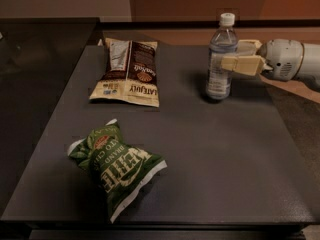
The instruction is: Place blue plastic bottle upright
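The blue plastic bottle (pixel 219 66) stands upright on the dark table (pixel 200 154) at the back right, white cap on top. My gripper (pixel 232 55) reaches in from the right at the height of the bottle's label. Its jaws are open, one cream finger (pixel 242 64) in front of the bottle's right side and the other behind it. The fingers reach to the bottle's middle, and the bottle rests on the table.
A brown snack bag (pixel 129 71) lies flat at the back left of the table. A crumpled green snack bag (pixel 117 164) lies near the front left. The table's right edge runs just below my arm (pixel 292 59).
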{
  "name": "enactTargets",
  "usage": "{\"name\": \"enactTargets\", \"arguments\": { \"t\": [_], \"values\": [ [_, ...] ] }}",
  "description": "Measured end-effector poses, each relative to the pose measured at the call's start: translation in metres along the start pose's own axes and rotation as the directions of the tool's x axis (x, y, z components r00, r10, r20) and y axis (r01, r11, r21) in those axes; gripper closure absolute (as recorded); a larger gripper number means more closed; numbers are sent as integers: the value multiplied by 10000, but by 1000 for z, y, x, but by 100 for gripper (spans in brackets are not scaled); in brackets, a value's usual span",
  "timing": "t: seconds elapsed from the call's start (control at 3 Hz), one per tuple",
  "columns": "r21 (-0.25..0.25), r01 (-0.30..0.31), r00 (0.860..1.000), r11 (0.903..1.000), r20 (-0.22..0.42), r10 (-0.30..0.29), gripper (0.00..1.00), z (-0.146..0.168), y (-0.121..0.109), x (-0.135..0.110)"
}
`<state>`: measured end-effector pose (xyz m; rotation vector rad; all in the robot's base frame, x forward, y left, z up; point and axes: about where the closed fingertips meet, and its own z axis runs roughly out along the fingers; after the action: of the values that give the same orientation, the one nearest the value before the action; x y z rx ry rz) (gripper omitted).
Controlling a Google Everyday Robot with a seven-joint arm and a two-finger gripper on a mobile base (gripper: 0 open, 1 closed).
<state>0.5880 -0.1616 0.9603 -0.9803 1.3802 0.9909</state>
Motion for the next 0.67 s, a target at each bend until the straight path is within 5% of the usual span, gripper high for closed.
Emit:
{"name": "enactTargets", "arguments": {
  "t": [0.67],
  "values": [
    [-56,307,9985,9995,448,-304,36,-4,1,12]
  ]
}}
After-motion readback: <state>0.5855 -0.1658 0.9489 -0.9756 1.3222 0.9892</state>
